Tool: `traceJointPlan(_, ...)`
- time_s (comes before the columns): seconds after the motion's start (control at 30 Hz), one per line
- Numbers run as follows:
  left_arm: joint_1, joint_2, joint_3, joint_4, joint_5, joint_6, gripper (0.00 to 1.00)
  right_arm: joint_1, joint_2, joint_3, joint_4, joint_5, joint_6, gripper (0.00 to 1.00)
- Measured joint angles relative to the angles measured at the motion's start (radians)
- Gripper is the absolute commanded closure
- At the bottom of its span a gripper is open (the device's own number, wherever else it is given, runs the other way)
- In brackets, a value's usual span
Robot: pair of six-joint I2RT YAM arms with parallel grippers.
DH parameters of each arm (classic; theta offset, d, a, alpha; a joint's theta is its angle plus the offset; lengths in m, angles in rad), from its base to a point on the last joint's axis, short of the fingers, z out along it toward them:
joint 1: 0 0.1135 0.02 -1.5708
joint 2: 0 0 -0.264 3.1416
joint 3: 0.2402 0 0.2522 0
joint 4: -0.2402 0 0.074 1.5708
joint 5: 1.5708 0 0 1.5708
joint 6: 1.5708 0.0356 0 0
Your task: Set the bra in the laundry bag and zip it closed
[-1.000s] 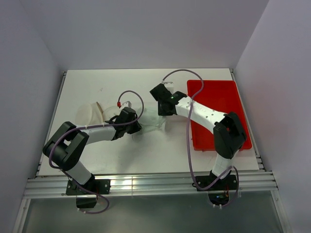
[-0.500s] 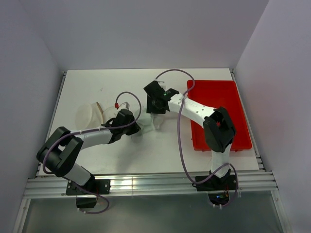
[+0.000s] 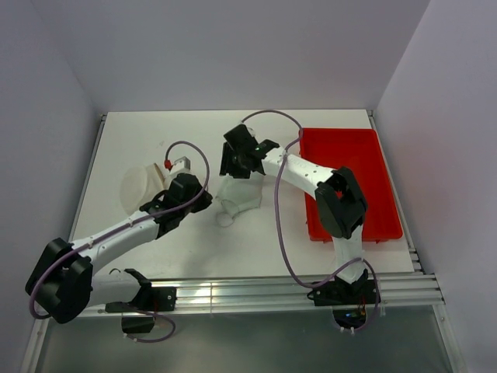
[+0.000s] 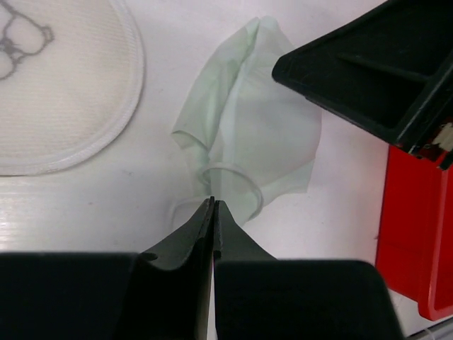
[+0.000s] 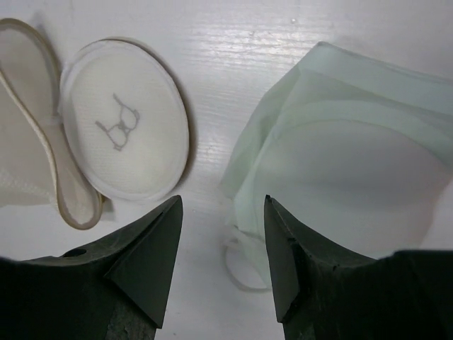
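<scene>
The white table (image 3: 233,241) carries a red tray (image 3: 365,155) at its right. The laundry bag (image 5: 124,145) lies at left, printed disc up. The bra (image 4: 262,149) lies crumpled mid-table, outside the bag. The right gripper (image 5: 221,234) hangs spread wide beside the bra. The left gripper (image 4: 214,205) has its 2 fingers pressed together in the air left of the bra.

This is a robotics lab test cell. A white table (image 3: 140,132) is boxed in by plain pale-grey walls (image 3: 233,47) from 9 through 12 to 3 o'clock. An aluminium framing rail (image 3: 248,294) runs along its 6 o'clock edge. Two white-and-black robot arms — the left arm (image 3: 116,229) at 7 o'clock, the right arm (image 3: 307,175) at 5 — are bolted there, with purple cables (image 3: 279,233) looping off them. A red plastic tray (image 3: 365,148) at 3 o'clock and the laundry bag (image 3: 140,186) at 9 lie on the top.
</scene>
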Motion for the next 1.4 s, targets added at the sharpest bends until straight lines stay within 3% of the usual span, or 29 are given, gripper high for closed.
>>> traceJointPlan(0.13, 0.0, 0.015, 0.016, -0.043, -0.018, 0.012, 0.94, -0.004, -0.015, -0.035, 0.05, 0.005, 0.019, 0.43)
traceJointPlan(0.27, 0.0, 0.109, 0.079, -0.041, -0.018, 0.029, 0.95, -0.021, -0.119, -0.213, 0.106, 0.011, 0.04, 0.41)
traceJointPlan(0.43, 0.0, 0.254, 0.159, -0.031, -0.018, 0.057, 0.77, -0.1, -0.264, -0.454, 0.187, -0.002, 0.06, 0.36)
traceJointPlan(0.63, -0.001, 0.386, 0.229, -0.018, -0.031, 0.087, 0.73, -0.142, -0.289, -0.573, 0.289, -0.016, 0.069, 0.3)
traceJointPlan(0.93, -0.005, 0.513, 0.293, 0.001, -0.063, 0.121, 0.79, -0.174, -0.289, -0.691, 0.431, -0.063, 0.089, 0.19)
traceJointPlan(1.4, -0.005, 0.635, 0.385, 0.027, -0.081, 0.124, 1.0, -0.186, -0.214, -0.753, 0.73, -0.188, 0.148, 0.17)
